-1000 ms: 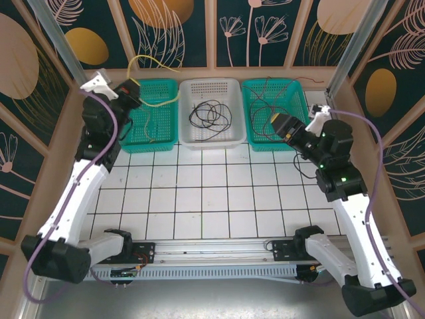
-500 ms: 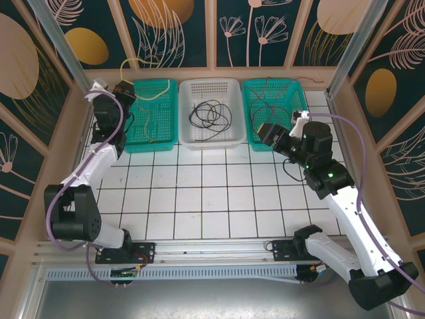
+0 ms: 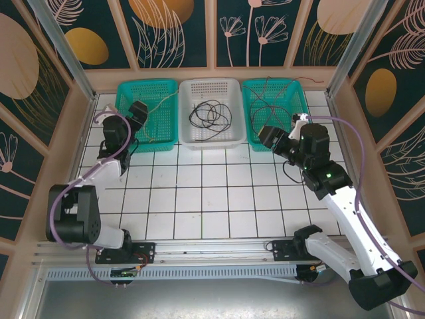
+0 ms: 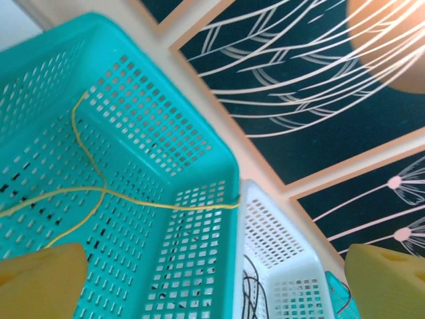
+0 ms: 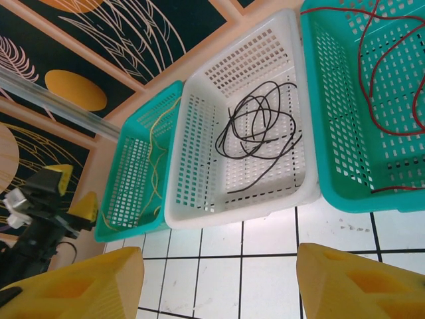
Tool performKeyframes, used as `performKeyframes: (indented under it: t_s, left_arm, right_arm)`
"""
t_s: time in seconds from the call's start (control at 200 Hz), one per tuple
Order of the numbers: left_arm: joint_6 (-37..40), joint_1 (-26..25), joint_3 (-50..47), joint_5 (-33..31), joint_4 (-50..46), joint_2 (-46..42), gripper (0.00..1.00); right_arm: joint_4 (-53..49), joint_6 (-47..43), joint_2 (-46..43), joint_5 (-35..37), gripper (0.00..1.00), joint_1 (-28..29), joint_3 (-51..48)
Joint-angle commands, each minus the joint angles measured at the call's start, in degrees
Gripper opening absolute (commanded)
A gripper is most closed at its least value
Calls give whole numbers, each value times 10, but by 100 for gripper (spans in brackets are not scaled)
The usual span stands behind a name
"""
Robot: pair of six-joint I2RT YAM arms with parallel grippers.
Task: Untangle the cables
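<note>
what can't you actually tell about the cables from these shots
- red cable: in the right wrist view it is cut off by the right edge, so its full run and its ends are unseen.
- yellow cable: in the left wrist view it runs off the left edge, so where it ends is unseen.
- black cable: its loops overlap, and the strands are too thin in the right wrist and top views to tell a knot from a crossing.

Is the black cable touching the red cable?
Apart. The right wrist view shows the black cable coiled in the white basket and the red cable in the teal basket beside it, walls between them.
</note>
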Motion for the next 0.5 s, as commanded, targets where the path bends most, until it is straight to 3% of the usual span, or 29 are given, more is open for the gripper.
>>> performKeyframes:
  t_s: [0.0,0.18,0.35,0.415,0.496]
  left_arm:
    - [51,4,28,5,-50,-44,99]
    - [114,4,54,-9,-157,-119,97]
    - [166,4,26,-35,-204,-197,99]
    - [195,4,13,-60,-218,-216,99]
    - [214,4,-2,-134,-243,-228,99]
  right_arm:
    - [-1,-10,2,20,62,3,19]
    - [-12,-7,-6,53,63,4,32]
    - [-11,-7,-35,127,65,4,27]
    - [8,-7,-56,160,66,4,14]
    - [49,-30,-83,177,70,3,-15]
